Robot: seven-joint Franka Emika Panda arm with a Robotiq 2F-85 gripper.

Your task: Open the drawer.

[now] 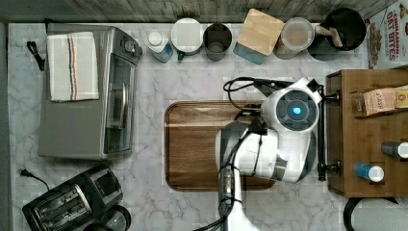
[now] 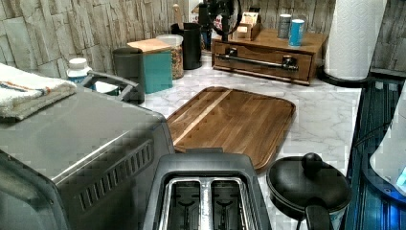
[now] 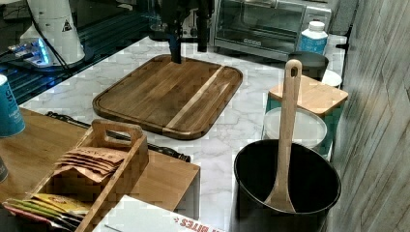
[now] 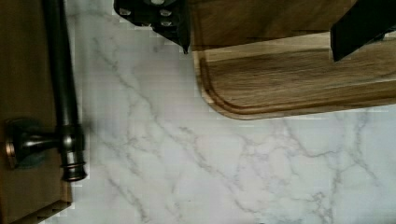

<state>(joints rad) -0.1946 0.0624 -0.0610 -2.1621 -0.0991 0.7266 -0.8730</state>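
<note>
- Black fingers of the gripper (image 4: 261, 28) stand spread wide apart in the wrist view, with nothing between them; they hang over the corner of the cutting board (image 4: 299, 79) and the marble beside it.
- In the right view the same gripper (image 3: 188, 46) points straight down above the far edge of the board, apparently clear of it.
- The white arm (image 1: 269, 144) in the top view covers the board's 3 o'clock side, its wrist close to the drawer's front.
- The drawer (image 1: 358, 139) sits at about 3 o'clock from the gripper in the top view, shut flush in its medium-brown wooden box on the marble counter (image 1: 154, 86).
- Its black bar handle (image 1: 321, 137) runs from 12 to 6 o'clock in the top view, held on two knobbed posts; the wrist view shows one post and the bar's end (image 4: 67, 135).
- Judgement: the handle's long axis lies across the line from gripper to drawer, and a strip of bare marble separates them, so the coming move calls for travel toward 3 o'clock, fingers straddling the bar, then a pull back toward 9 o'clock.
- The drawer looks not yet opened.
</note>
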